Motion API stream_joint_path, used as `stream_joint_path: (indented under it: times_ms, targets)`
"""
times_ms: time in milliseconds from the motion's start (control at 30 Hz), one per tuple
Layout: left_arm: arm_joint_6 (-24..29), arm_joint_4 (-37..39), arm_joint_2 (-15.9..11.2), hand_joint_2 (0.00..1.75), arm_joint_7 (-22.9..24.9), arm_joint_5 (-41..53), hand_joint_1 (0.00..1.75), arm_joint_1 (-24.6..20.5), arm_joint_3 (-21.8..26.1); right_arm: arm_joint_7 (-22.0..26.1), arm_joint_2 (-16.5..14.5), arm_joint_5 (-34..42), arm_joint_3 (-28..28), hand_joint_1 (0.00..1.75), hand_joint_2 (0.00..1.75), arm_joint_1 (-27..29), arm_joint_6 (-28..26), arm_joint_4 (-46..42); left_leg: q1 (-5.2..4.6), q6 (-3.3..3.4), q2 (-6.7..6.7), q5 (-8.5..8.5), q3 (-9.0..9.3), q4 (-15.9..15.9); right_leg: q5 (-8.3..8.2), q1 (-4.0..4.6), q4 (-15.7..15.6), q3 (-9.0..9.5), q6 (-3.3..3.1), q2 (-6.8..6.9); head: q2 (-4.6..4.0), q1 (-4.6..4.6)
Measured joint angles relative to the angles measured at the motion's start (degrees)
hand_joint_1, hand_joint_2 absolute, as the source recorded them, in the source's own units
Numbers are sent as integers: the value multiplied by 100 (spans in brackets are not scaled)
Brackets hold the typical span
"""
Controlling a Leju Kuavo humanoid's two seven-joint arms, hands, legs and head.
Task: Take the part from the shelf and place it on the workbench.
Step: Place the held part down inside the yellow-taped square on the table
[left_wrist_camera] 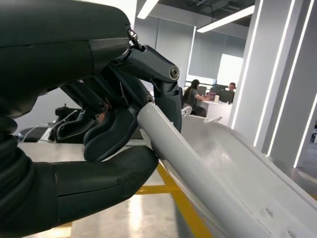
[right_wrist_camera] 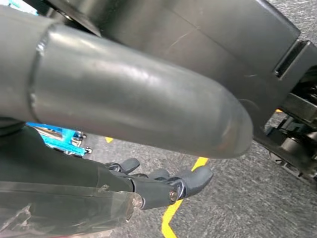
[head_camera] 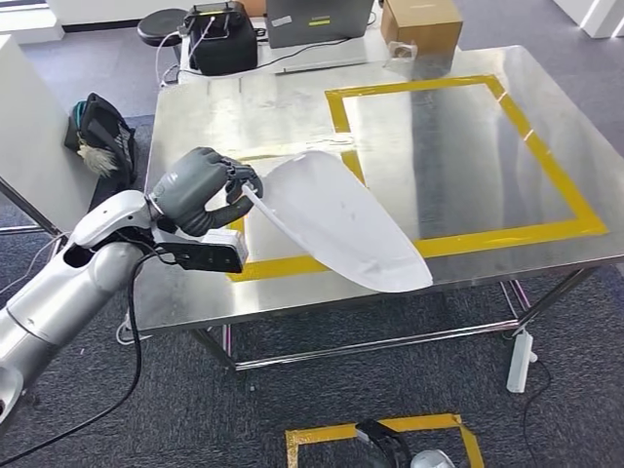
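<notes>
The part [head_camera: 338, 222] is a large white curved shell with a pointed end, and it hangs above the near left of the steel workbench [head_camera: 456, 166]. My left hand [head_camera: 202, 190] grips it by its rim at the left end; in the left wrist view the thumb and fingers [left_wrist_camera: 112, 129] close around that pale rim [left_wrist_camera: 186, 168]. The part's tip reaches past the bench's front edge. My right hand [right_wrist_camera: 164, 186] hangs beside my body over the grey floor, fingers stretched out and apart, holding nothing.
Yellow tape [head_camera: 544, 156] marks a rectangle on the workbench. A black case [head_camera: 220, 39], a laptop [head_camera: 316, 19] and a cardboard box [head_camera: 423, 21] sit at the far edge. A black bag [head_camera: 103, 132] lies on the floor at left, a power strip [head_camera: 520, 359] under the bench.
</notes>
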State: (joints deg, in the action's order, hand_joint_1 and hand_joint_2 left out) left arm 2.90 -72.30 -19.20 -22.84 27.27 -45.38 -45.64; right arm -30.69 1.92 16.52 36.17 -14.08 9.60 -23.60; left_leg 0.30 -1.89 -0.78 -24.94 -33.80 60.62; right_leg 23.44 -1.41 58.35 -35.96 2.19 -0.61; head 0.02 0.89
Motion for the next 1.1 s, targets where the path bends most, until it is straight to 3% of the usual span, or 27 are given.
stream_joint_path:
  times_ms: [67, 133, 167, 200, 233, 300, 333, 367, 500, 567, 633, 667, 700, 733, 800, 833, 867, 1000, 1067, 1100]
  targets:
    - [-13, 16, 10, 175, 7, -2, 175, -31, -22, -18, 0, 3, 0, 0, 0, 1, 0, 3, 10, -60, 18, -73, -476, 681, 79, -11, -16, 96, -49, -5, 0, 19]
    - [-31, 39, 15, 175, 15, -2, 175, -31, -68, -18, 0, 4, 0, 0, 0, 13, 0, 6, 16, -81, 19, -390, -923, 1166, 178, -11, -19, 204, -67, -8, 0, 23]
    - [-39, 49, 18, 175, 21, -1, 175, -26, -90, -19, 0, 5, 0, 0, 0, 19, 0, 7, 17, -77, 19, -494, -1050, 1207, 227, -11, -18, 272, -69, -11, 0, 23]
    - [-45, 58, 20, 175, 35, -1, 175, -24, -105, -19, 0, 7, 0, 0, 0, 21, -1, 8, 17, -65, 20, -470, -1088, 1076, 280, -10, -17, 349, -66, -16, 0, 23]
    - [-47, 66, 22, 175, 55, -1, 175, -26, -113, -20, 0, 11, 0, 0, 0, 20, -2, 8, 17, -50, 20, -293, -1052, 803, 335, -10, -16, 432, -57, -21, 0, 23]
    - [-35, 87, 28, 175, 107, 24, 175, -37, -120, -19, -1, 27, 0, 0, 0, 15, -6, 10, 12, -10, 41, 394, -886, 7, 463, 0, -10, 557, -15, -32, 0, 26]
    - [-15, 102, 34, 175, 140, 64, 175, -43, -131, -17, -1, 40, 0, 0, 0, 11, -10, 11, 7, 6, 53, 683, -825, -286, 532, 12, -3, 593, 18, -39, 0, 28]
    - [11, 116, 39, 175, 174, 120, 175, -48, -144, -18, -1, 54, 0, 0, 0, 6, -15, 13, 1, 23, 62, 868, -794, -461, 601, 23, -4, 606, 52, -44, 0, 28]
    - [129, 148, 55, 175, 287, 355, 175, -113, -207, -37, 0, 107, 2, 0, 0, -18, -31, 15, 8, 141, 40, 838, -715, -493, 824, 27, 46, 654, 174, -13, 0, 16]
    - [191, 156, 60, 175, 304, 437, 175, -150, -239, -29, 0, 129, 2, 0, 0, -26, -37, 15, 6, 214, 32, 780, -651, -501, 1119, 33, 638, 352, 197, 12, 0, 10]
    - [247, 166, 61, 175, 307, 503, 175, -150, -279, -15, 0, 149, 2, 0, 0, -20, -39, 15, -23, 259, 20, 714, -600, -498, 1391, 50, 1421, -161, 188, 16, 0, 11]
    - [268, 173, 61, 175, 311, 532, 175, -143, -300, -10, 0, 157, 2, 0, 0, -13, -39, 15, -39, 269, 10, 680, -570, -495, 1370, 62, 1611, -343, 172, 16, 0, 12]
    - [290, 181, 59, 175, 321, 564, 175, -138, -318, -12, 0, 166, 2, 0, 0, -6, -40, 15, -53, 274, -2, 645, -534, -490, 1219, 77, 1574, -419, 151, 16, 0, 13]
    - [318, 188, 57, 175, 339, 596, 175, -139, -334, -13, 0, 175, 2, 0, 0, -1, -43, 15, -66, 276, -12, 610, -493, -484, 954, 94, 1307, -381, 120, 16, 0, 12]
    - [389, 196, 54, 175, 380, 658, 175, -155, -361, -14, 1, 194, 2, 0, 0, -1, -56, 16, -95, 263, -28, 544, -427, -460, 381, 133, 505, -134, 41, 16, 0, 15]
    - [418, 199, 54, 175, 394, 679, 175, -162, -370, 1, 2, 199, 2, 0, 0, -3, -63, 18, -108, 251, -35, 521, -413, -446, 200, 148, 206, -27, 4, 17, 0, 16]
    - [436, 203, 51, 175, 402, 693, 175, -167, -377, 19, 2, 203, 2, 0, 0, -3, -67, 20, -119, 253, -41, 503, -411, -429, 109, 154, 45, 35, -8, 17, 0, 21]
    - [451, 217, 44, 175, 404, 705, 175, -177, -382, 38, 2, 205, 2, 0, 0, -3, -70, 21, -128, 307, -30, 492, -407, -423, 87, 161, -1, 58, 4, -15, 0, 22]
    - [453, 219, 47, 175, 404, 705, 87, -187, -382, 33, 2, 206, 2, 0, 0, -3, -69, 21, -127, 302, -17, 492, -394, -442, 93, 166, 0, 56, -13, -32, 0, 22]
    - [457, 220, 49, 131, 404, 705, 44, -191, -382, 33, 2, 206, 2, 0, 0, -3, -68, 21, -126, 291, -13, 493, -389, -451, 96, 168, 0, 55, -21, -36, 0, 23]
